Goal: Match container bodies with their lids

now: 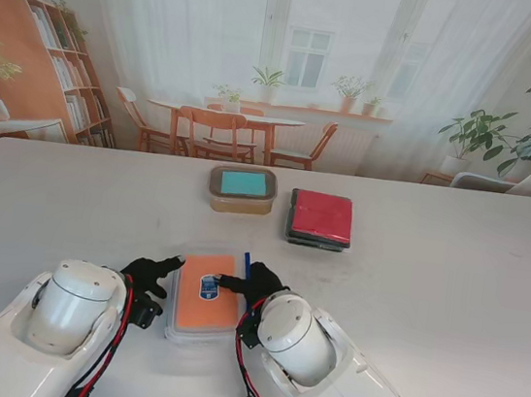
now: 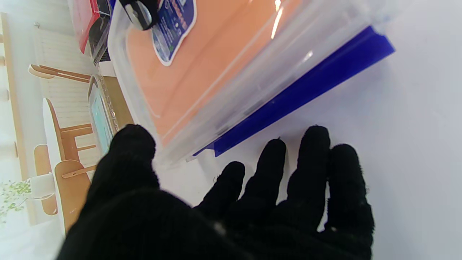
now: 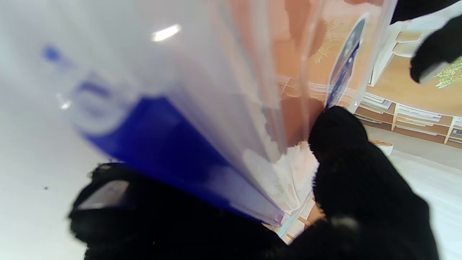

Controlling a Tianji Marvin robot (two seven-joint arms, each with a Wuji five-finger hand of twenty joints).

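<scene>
A clear container with an orange lid point(image 1: 205, 295) and a blue-and-white label lies near me at the middle of the table. A blue strip point(image 1: 247, 259) shows along its right edge. My right hand point(image 1: 250, 284) grips that edge, thumb on the lid beside the label and fingers under the blue strip point(image 3: 162, 144). The right thumb point(image 3: 343, 144) lies on the orange lid. My left hand point(image 1: 149, 277) rests beside the container's left side, fingers point(image 2: 310, 169) spread on the table and thumb close to the clear wall point(image 2: 202, 72). I cannot tell whether the thumb touches it.
Farther from me stand a tan container with a teal lid point(image 1: 242, 189) and, to its right, a dark container with a red lid point(image 1: 321, 217). Both are closed and apart from the hands. Bare white table point(image 1: 447, 310) surrounds them.
</scene>
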